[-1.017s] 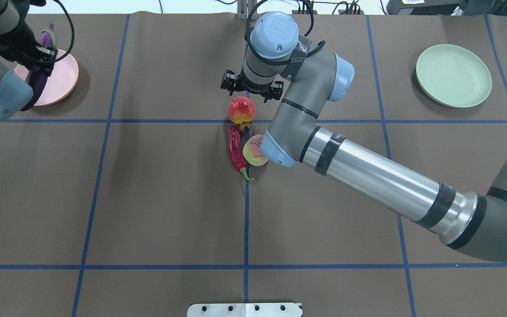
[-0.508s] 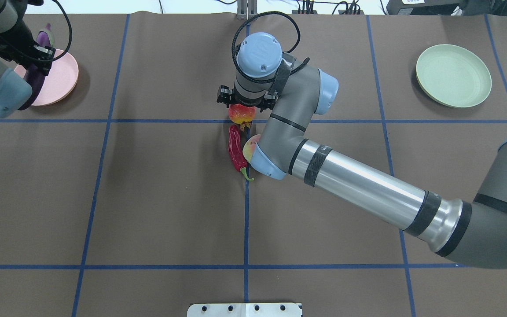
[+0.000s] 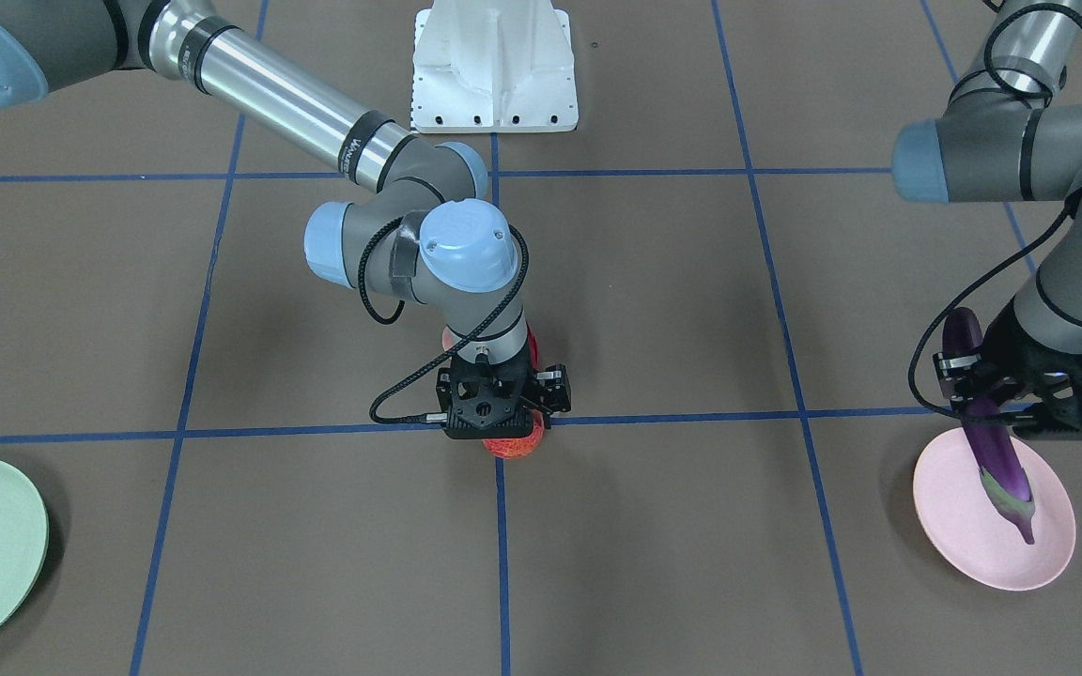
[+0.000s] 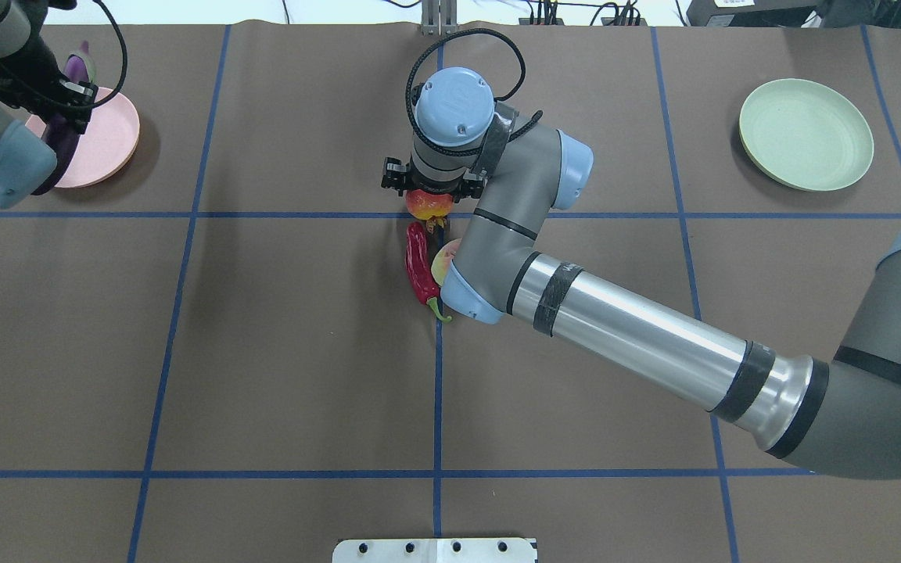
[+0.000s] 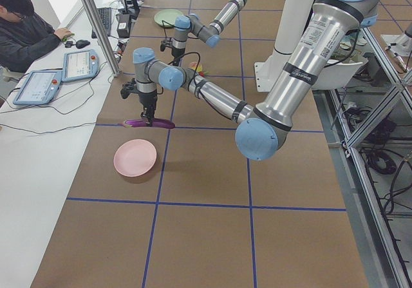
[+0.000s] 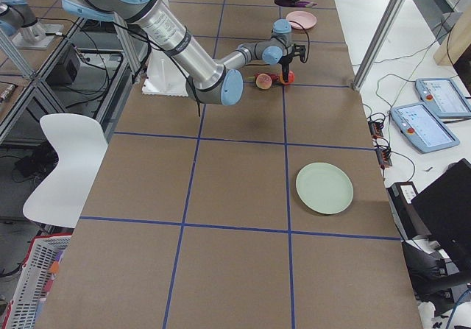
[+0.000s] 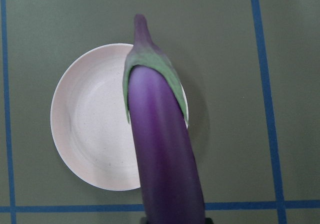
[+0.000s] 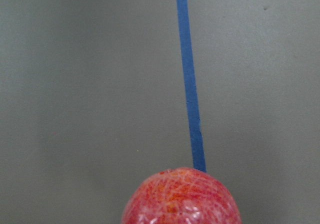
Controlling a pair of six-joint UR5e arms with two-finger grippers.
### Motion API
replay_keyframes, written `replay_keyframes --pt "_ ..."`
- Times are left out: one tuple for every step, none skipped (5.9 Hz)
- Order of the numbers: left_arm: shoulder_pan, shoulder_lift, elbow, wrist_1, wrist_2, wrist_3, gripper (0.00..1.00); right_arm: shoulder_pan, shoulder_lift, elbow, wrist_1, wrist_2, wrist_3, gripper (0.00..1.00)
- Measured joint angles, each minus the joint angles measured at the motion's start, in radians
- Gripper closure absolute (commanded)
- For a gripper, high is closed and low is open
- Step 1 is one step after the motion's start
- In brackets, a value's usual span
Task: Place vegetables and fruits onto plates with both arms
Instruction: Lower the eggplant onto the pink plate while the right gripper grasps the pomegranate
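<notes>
Overhead exterior | right tool (image 4: pixel 430 188) lower over pomegranate (image 4: pixel 428 206), opening unclear | left tool (image 3: pixel 984 411) pinching eggplant (image 3: pixel 998 462)

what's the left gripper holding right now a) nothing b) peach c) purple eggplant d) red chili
c: the left gripper is shut on the eggplant, and its wrist view shows the pink plate beneath the fruit.
</notes>
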Motion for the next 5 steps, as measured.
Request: replay_keyframes --pt "-0.003 0.0 0.028 -0.026 0.001 0.001 1.0 0.001 0.004 -0.011 0.013 -0.003 0.004 1.0" --pt "-0.007 -0.001 0.066 -0.066 0.003 0.004 1.0 0.005 0.007 -0.008 0.016 -0.004 0.01 1.0" --pt "-0.013 -0.002 0.109 -0.091 0.005 0.032 1.0 0.023 0.01 0.019 0.017 -0.002 0.015 1.0" --pt "-0.018 -0.013 0.17 -0.119 0.007 0.069 1.0 0.049 0.01 0.053 0.015 0.008 0.018 1.0" --pt "-0.02 -0.034 0.263 -0.186 0.021 0.085 1.0 0.071 0.011 0.078 0.013 0.019 0.019 1.0"
